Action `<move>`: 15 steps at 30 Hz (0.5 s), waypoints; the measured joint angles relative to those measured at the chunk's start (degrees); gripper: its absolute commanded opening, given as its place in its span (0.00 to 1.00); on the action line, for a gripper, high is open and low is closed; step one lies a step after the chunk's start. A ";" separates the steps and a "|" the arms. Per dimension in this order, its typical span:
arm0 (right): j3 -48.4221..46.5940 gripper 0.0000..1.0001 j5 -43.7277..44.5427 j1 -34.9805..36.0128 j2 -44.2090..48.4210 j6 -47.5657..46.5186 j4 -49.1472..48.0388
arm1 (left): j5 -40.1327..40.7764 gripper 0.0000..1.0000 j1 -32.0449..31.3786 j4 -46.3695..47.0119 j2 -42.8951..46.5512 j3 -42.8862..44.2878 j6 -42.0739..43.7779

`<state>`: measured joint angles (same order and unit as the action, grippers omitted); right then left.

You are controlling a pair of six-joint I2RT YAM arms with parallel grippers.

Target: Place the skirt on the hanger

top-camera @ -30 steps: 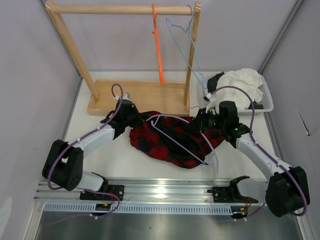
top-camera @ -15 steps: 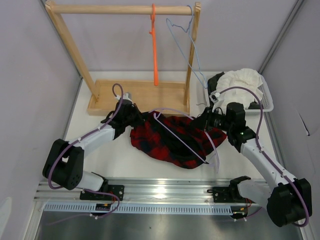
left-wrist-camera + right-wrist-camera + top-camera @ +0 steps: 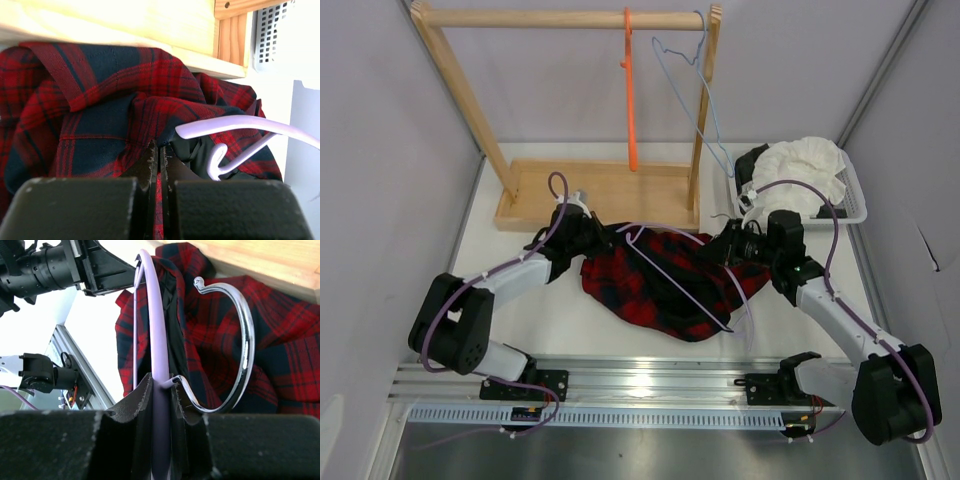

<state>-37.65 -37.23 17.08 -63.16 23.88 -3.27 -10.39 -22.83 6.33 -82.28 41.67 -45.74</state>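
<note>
- Top external view: the skirt (image 3: 620, 285) lies crumpled between both claws with the hanger (image 3: 680, 282) across it. Both sets of fingertips are lost against cloth, so neither grip can be read here.
- Left wrist view: the left gripper (image 3: 159, 159) is pressed together on a plaid fold, and the hanger's end sits just to its right.
- Right wrist view: the right gripper (image 3: 161, 390) pinches the hanger's lavender bar, with the skirt just beyond.
</note>
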 measured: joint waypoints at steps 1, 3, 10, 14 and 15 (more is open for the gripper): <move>0.00 0.00 0.15 0.02 -0.07 -0.02 0.15 | -0.31 0.00 0.00 0.26 -0.02 -0.24 -0.33; 0.00 0.00 0.37 0.07 -0.04 -0.15 0.35 | -0.61 0.00 0.02 0.96 -0.02 -0.57 -0.66; 0.61 0.00 3.10 0.11 0.81 -2.47 3.28 | -1.16 0.00 0.11 2.14 -0.46 -0.70 -1.40; 2.29 0.00 3.91 0.11 1.57 -2.84 3.26 | -1.70 0.00 0.15 2.23 -0.70 -0.90 -1.81; 2.69 0.00 4.09 0.11 1.70 -2.86 3.26 | -1.84 0.00 0.15 2.29 -0.70 -1.05 -1.84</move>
<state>-34.96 -33.15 17.19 -61.45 21.02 -0.01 -12.23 -22.68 8.62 -82.98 40.62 -47.57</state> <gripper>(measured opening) 0.198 0.011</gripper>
